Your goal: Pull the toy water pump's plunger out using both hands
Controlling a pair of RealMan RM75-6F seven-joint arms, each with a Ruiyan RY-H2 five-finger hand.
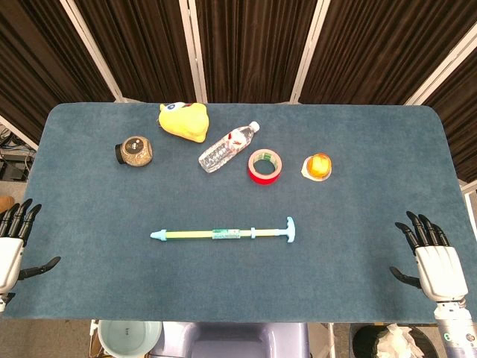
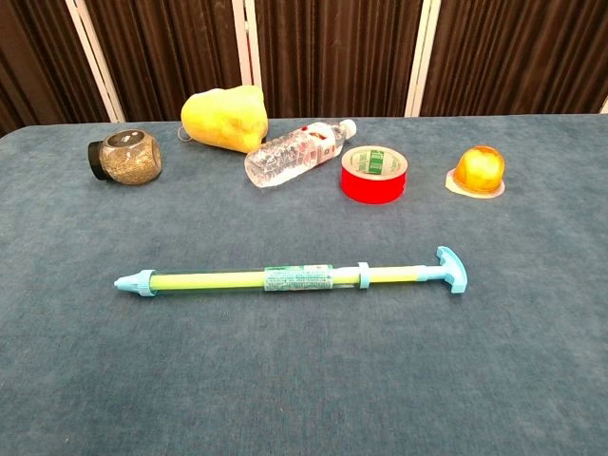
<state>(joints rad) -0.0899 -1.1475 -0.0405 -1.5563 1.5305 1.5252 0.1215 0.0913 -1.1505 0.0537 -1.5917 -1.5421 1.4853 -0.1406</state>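
white-backed left robot hand, right robot hand, black fingers

No wording can be read in either view. The slim yellow toy water pump with light-blue ends carries a green printed band around the middle of its barrel, the clear plastic water bottle lying on its side has a label with red marks, and the red roll of tape shows green print on its inner core. On all three the print is too small and blurred to make out any letters or numbers.
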